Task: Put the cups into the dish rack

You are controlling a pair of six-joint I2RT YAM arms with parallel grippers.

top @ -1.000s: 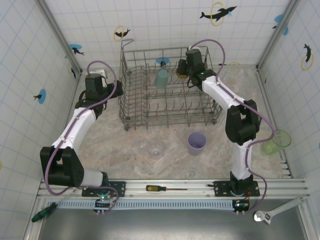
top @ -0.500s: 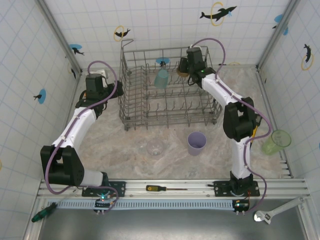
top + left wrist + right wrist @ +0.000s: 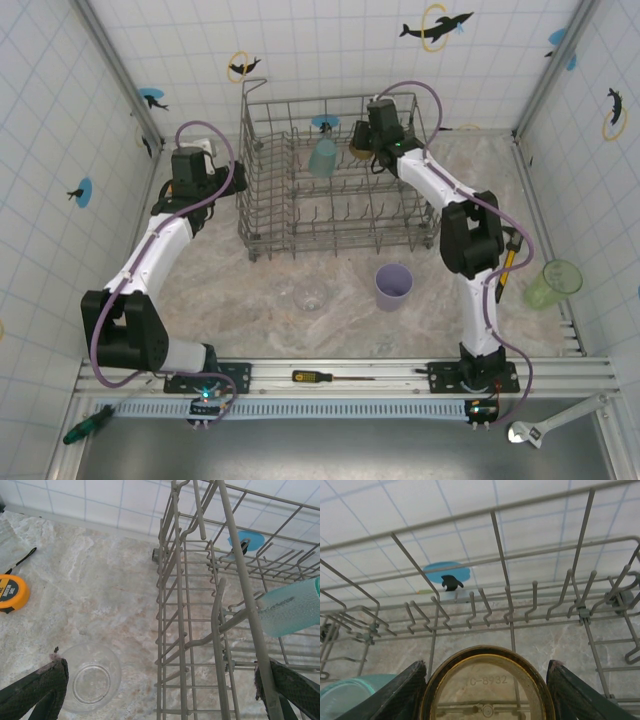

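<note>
Step in hand: placing amber cup [image 3: 487,692] into dish rack [image 3: 300,225]. R gripper [image 3: 360,146] is over rack's far row, approx 1 o'clock corner in top view. Its fingers [image 3: 395,695] clasp the amber cup on both sides. Cup looks held above the tines, not seated yet. R wrist cam looks along the cup's axis, and rack wire shows through it.

Teal cup [image 3: 322,158] is already in rack, far row at 12 o'clock, just at 9 o'clock of the amber one, leaning on tines.

On counter [image 3: 250,290], not loaded:
- lavender cup [image 3: 393,286], upright, 6 o'clock of rack
- clear cup [image 3: 310,296], approx 7 o'clock of rack
- pale green cup [image 3: 553,284], well apart at 4 o'clock, near wall
- 2nd clear cup [image 3: 92,677], upright, just outside rack's 9 o'clock wall; orange tape measure [image 3: 10,592] further out

L gripper [image 3: 159,670]: fingers spread wide, grasping nothing, parked at rack's 9 o'clock wall.

Judgement: one cup racked, 2nd mid-placement, at least four to go. Next move calls for lowering the amber cup btw tine rows w/o nudging the teal cup, then releasing and lifting clear. The 2nd clear cup looks the handiest pick for L.
</note>
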